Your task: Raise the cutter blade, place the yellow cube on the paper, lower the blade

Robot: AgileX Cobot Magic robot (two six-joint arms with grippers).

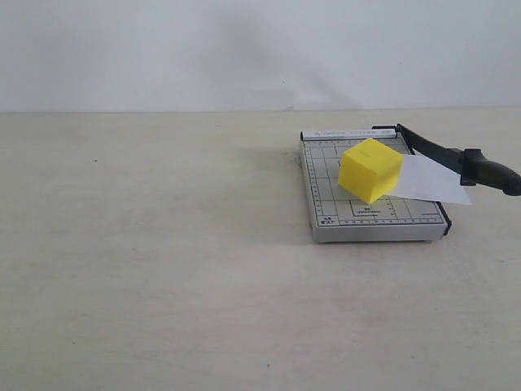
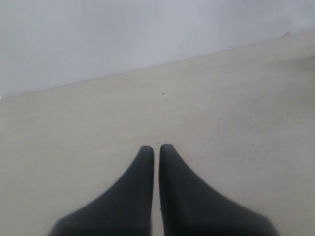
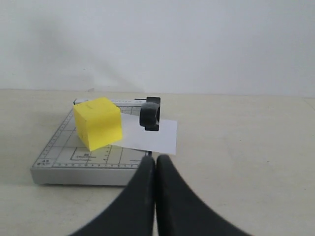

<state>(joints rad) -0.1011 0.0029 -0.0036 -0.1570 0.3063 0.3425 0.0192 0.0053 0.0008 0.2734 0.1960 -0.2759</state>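
The yellow cube (image 1: pixel 370 169) sits on the grey gridded cutter base (image 1: pixel 326 199), its right side on the white paper (image 1: pixel 431 181). The cutter blade (image 1: pixel 440 151) is raised over the paper at the base's right edge, and its thick black handle (image 1: pixel 491 173) juts past the sheet. Neither gripper shows in the exterior view. In the right wrist view my right gripper (image 3: pixel 156 158) is shut and empty, just short of the base's near edge (image 3: pixel 74 174), facing the cube (image 3: pixel 97 122), the paper (image 3: pixel 155 137) and the handle end (image 3: pixel 149 113). My left gripper (image 2: pixel 156 147) is shut and empty over bare table.
The beige table (image 1: pixel 163 269) spreads out to the left of and in front of the cutter. A plain white wall (image 1: pixel 244 49) stands behind it. Nothing else shows.
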